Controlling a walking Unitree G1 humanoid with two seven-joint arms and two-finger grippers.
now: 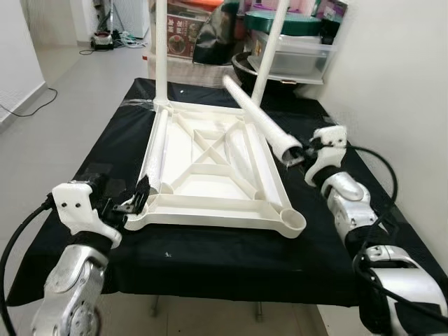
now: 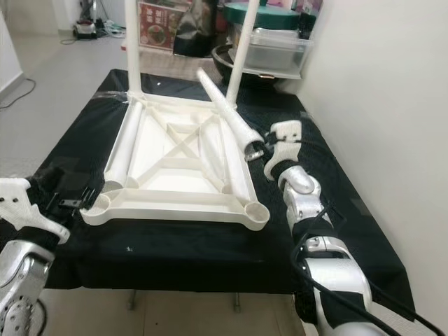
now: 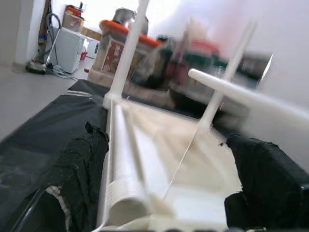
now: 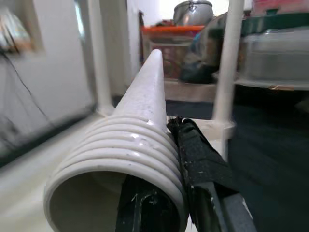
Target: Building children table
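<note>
White plastic tabletop upside down on black cloth, ribbed underside up: X-brace in middle, round sockets at corners. Two legs already upright in far corners, smooth tapered tubes. Third leg loose, held up at a slant above the right side of tabletop, open hollow end toward right gripper; that end ringed with thread-like ridges. Right gripper fingers closed on the threaded end of that leg, one finger against the outer ridges, another part dark at the tube mouth. Fourth leg lying flat along left side inside tabletop frame, ridged end near the front-left corner. Left gripper at front-left corner of tabletop, fingers spread wide with the corner and lying leg's end between them; contact unclear, nothing clearly gripped. Left wrist view: two fabric-wrapped black fingers either side of lying leg, blurred background. Right wrist view: ridges up close, glossy, slightly speckled plastic. Head views: clutter behind the table, clear plastic bin, printed box, grey floor, white wall to right.
</note>
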